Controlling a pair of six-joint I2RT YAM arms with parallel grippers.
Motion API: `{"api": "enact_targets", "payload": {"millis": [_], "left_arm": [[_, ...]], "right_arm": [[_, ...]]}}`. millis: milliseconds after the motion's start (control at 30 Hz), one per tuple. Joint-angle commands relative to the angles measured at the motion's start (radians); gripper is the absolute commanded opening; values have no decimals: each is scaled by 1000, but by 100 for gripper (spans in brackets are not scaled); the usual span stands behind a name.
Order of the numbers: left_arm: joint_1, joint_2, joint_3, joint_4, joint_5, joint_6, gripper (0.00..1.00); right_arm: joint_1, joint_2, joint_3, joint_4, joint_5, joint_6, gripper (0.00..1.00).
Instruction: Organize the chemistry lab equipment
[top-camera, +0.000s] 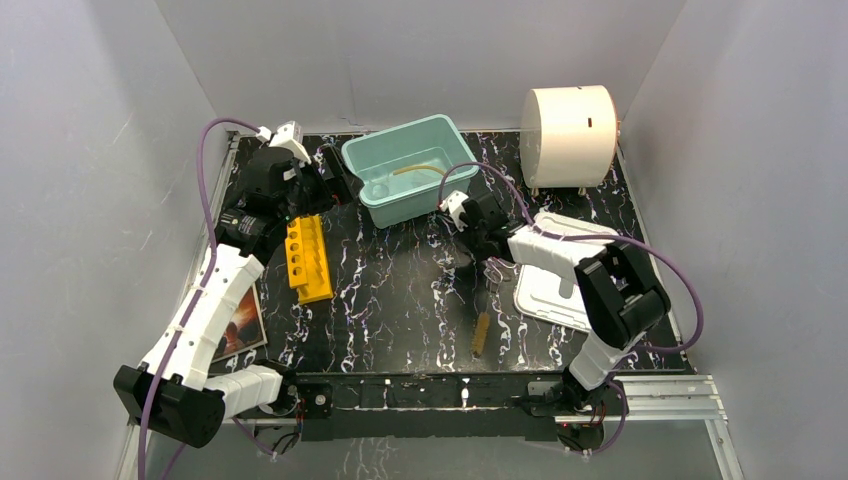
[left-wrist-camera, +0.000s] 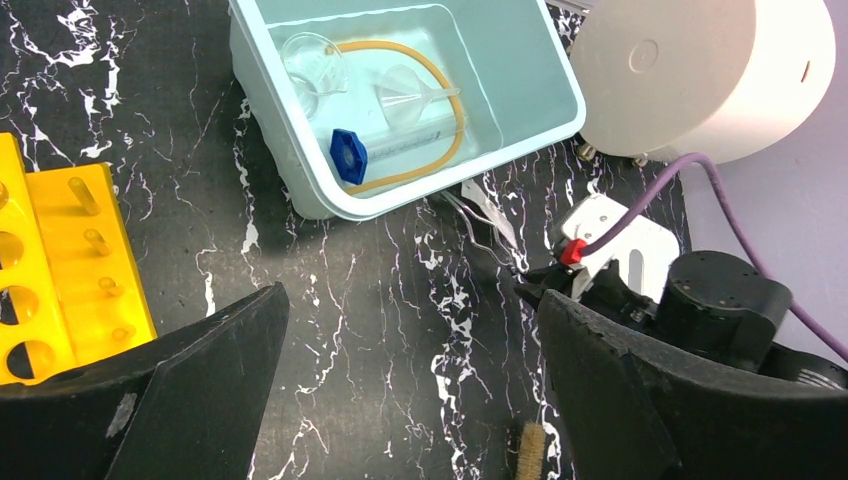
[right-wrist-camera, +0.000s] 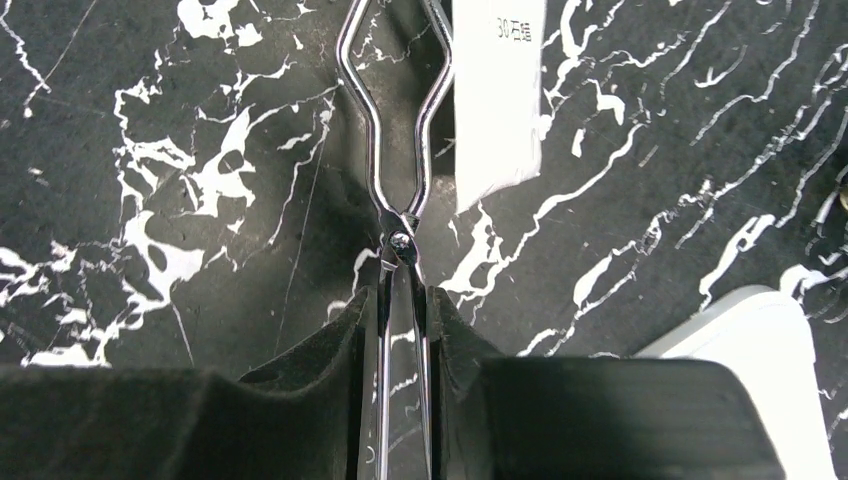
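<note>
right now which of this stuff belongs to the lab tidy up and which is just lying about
Belongs to the job: metal tongs, brown bristle brush, clear beaker, clear funnel, tan rubber tube, blue cap.
Just lying about: paperback book, big white cylinder.

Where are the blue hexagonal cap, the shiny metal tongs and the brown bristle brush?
blue hexagonal cap (left-wrist-camera: 348, 157), left wrist view, on its flat end face.
shiny metal tongs (right-wrist-camera: 401, 241), right wrist view, on the pivot rivet.
brown bristle brush (top-camera: 480, 334), top external view, on the bristle head.
</note>
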Motion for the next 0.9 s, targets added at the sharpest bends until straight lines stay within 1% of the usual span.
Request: {"api": "enact_targets", "payload": {"millis": [0,167,267,367,467,567,867], "left_arm": [[-1,-24,-3,9,9,0,95],[-1,-29,-12,12,12,-7,95],[-1,-33,-33,14,25,-30,95],[-2,-39,-78,33,89,-81,94],[-3,-43,-142,98,216,-146,92],[-13,-45,-206,189,313,-217,90],[-57,22,-204,289,376,-246,91]], "right_arm": [[3,-106,20,-44,-1,-21,8],[3,-161,30,-183,-122,-10,6],[3,-185,14,-197,-167,-7,6],[3,-195,8,-188,-168,-3,6],[3,-217,2,-161,-141,4,5],[3,-256,-40,-76,-75,2,6],[4,-381,-89,33,56,-12,6]]}}
